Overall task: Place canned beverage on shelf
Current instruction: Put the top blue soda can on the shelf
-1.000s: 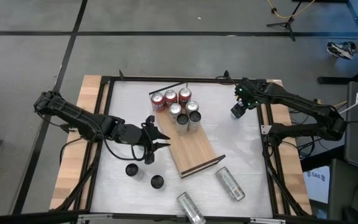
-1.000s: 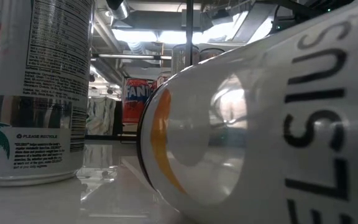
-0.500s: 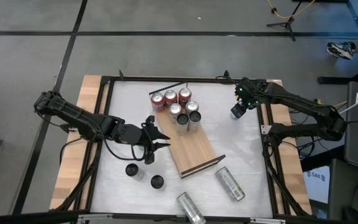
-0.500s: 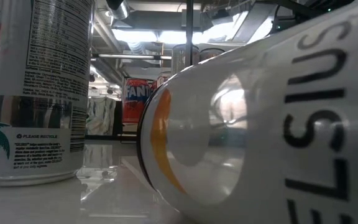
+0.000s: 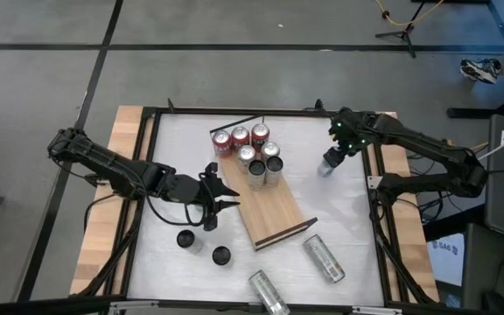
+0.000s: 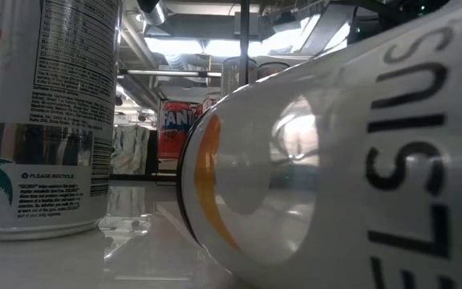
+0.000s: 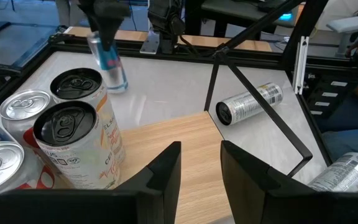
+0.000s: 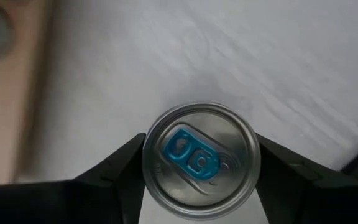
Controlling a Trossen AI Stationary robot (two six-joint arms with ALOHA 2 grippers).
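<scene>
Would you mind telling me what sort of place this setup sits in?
Probably a robotics lab or workshop: a black-framed table on bare concrete floor, exposed ceiling ducts overhead, and a tripod stand nearby.

silver can [image 8: 201, 162] blue tab, light-brown shelf [image 5: 269, 210]

The white tabletop [image 5: 191, 140] lies inside a black frame [image 5: 234, 110], with a light wooden strip [image 5: 103, 227] along the left side. Beyond it is grey floor [image 5: 234, 52] (crossed by dark lines), and far right a tripod foot [image 5: 401, 33] and a shoe [image 5: 479, 68].
</scene>
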